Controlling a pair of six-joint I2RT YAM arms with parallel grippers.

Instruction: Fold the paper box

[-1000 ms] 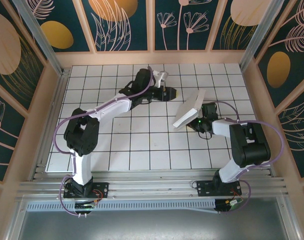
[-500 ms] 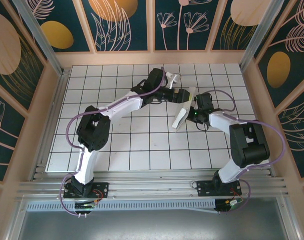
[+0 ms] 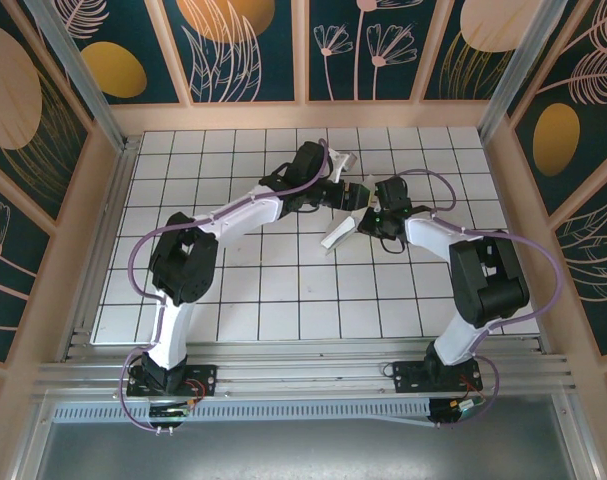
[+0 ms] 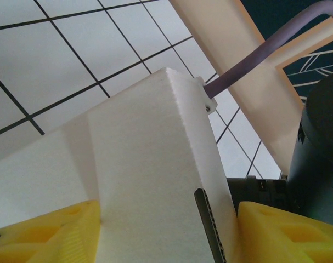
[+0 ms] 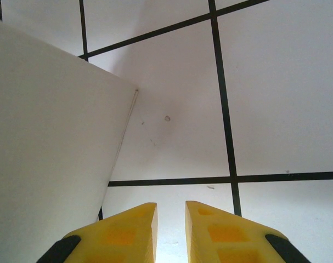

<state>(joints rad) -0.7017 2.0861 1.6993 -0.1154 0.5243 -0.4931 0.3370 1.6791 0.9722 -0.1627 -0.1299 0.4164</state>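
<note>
A white worktop (image 3: 243, 290) ruled with black grid lines sits inside teal wall panels (image 3: 133, 70) painted with gold discs and pale leaves, framed in peach wood. The paper box (image 3: 340, 232) stands tilted near the middle of the worktop's far half. The left gripper (image 4: 166, 219) clamps the box between its yellow fingers. The right gripper (image 5: 170, 205) is nearly closed with nothing seen between its fingers, and the box is just beside them.

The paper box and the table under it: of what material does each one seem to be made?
The paper box: probably thin white cardboard, matte; its faces are flat and unprinted, with a sharp folded corner and a slightly rough edge. The table: a smooth white board, perhaps laminate or coated, with black grid lines; a few small marks show, and the exact material is unclear.
</note>
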